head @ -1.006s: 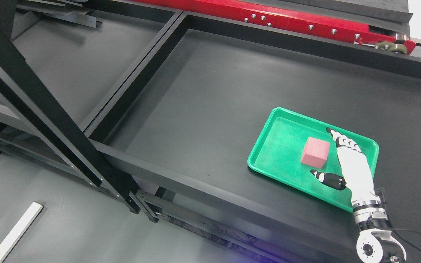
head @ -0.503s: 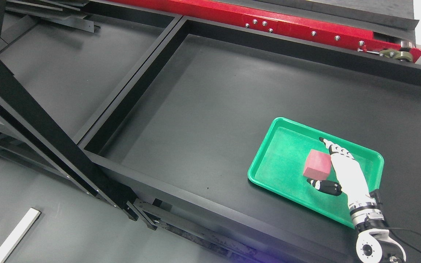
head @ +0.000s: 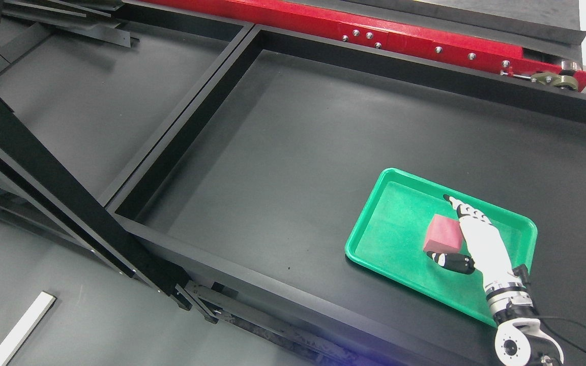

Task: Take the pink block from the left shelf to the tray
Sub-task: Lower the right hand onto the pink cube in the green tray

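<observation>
The pink block (head: 442, 233) lies inside the green tray (head: 392, 239) on the black shelf floor at the right. My right hand (head: 440, 227) comes in from the lower right and reaches over the tray. Its fingers (head: 463, 213) are stretched out behind the block's right side and the thumb (head: 450, 262) lies just in front of the block. The hand is open around the block, close against it, and its palm hides the block's right edge. My left arm does not show.
The tray sits in a wide black bin with raised rims (head: 272, 300). A second bin (head: 94, 101) lies to the left. A black diagonal post (head: 54, 188) crosses the left side. A red rail (head: 374, 35) runs along the back. A white strip (head: 18, 328) lies on the floor.
The camera has shifted, so the whole picture has slid down. Against the tray, my right hand has moved left, closing the gap to the pink block. Its fingers stay spread.
</observation>
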Robot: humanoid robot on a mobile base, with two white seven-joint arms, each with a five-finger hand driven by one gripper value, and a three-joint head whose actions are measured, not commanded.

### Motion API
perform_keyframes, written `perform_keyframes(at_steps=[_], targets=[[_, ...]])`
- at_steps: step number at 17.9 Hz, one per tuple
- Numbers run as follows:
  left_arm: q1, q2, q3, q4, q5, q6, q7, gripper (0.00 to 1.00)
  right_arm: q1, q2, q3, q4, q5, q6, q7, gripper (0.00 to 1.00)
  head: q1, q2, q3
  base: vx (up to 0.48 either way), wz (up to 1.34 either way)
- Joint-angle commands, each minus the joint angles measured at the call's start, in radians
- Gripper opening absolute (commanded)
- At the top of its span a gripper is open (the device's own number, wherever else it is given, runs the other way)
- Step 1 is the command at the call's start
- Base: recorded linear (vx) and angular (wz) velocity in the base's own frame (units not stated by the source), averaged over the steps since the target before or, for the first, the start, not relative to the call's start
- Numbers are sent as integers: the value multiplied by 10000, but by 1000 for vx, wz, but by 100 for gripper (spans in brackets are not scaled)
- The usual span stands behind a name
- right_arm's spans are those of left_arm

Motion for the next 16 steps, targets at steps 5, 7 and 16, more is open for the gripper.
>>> perform_keyframes(at_steps=[5,7,16], targets=[[-230,174,0,-175,-15,-6,3,100,-553,-26,564,1048,66,89,32,99,0,0,0,4,0],[-246,174,0,-175,-15,-6,3,100,-631,-26,718,1263,81,89,32,99,0,0,0,0,0],[-230,174,0,-175,-15,-6,3,100,-646,4,612,1341,36,748,-59,70,0,0,0,0,0]])
